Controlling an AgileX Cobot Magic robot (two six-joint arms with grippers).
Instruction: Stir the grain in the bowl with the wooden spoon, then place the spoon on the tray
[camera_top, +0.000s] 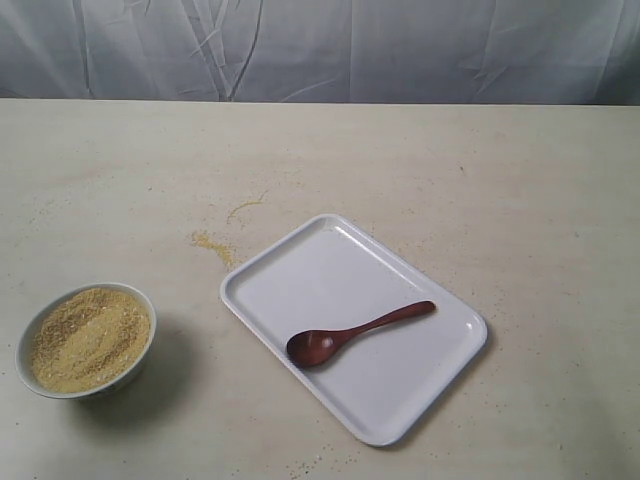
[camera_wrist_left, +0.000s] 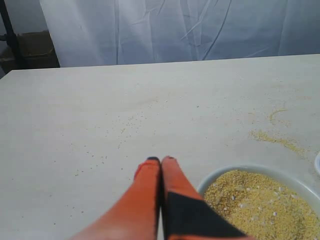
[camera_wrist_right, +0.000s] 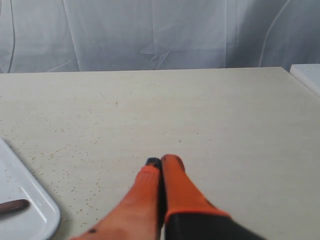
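Presently, on the exterior view, I find the dark reddish-brown wooden spoon (camera_top: 355, 331) lying flat on the large white rectangular plastic tray (camera_top: 330, 265). It lies in the tray's nearer half, clear of both tools. Its oval head points toward the near left and its slim handle runs up to the right. The tray sits askew on the pale cream bench (camera_top: 480, 170), right of centre.

The small round white-rimmed bowl (camera_top: 22, 350) stands well apart from the tray, at the near left of the bench. It holds the fine yellow-tan grain (camera_top: 88, 337), filled close to the rim, with an uneven surface. A small patch of spilled grain (camera_top: 214, 246) lies on the bench between bowl and tray, just off the tray's far-left edge. A thin streak lies beyond it, and loose specks dot the bench. A creased white curtain (camera_top: 400, 45) closes off the far side.

On the left wrist view, the left tool (camera_wrist_left: 161, 160), orange with black tips, has its fingers pressed together and holds nothing. It is over the bench just beside the bowl's rim. On the right wrist view, the right tool (camera_wrist_right: 162, 161) is likewise closed and empty over the bench. I note one corner of the tray and the end of the spoon's handle near it.
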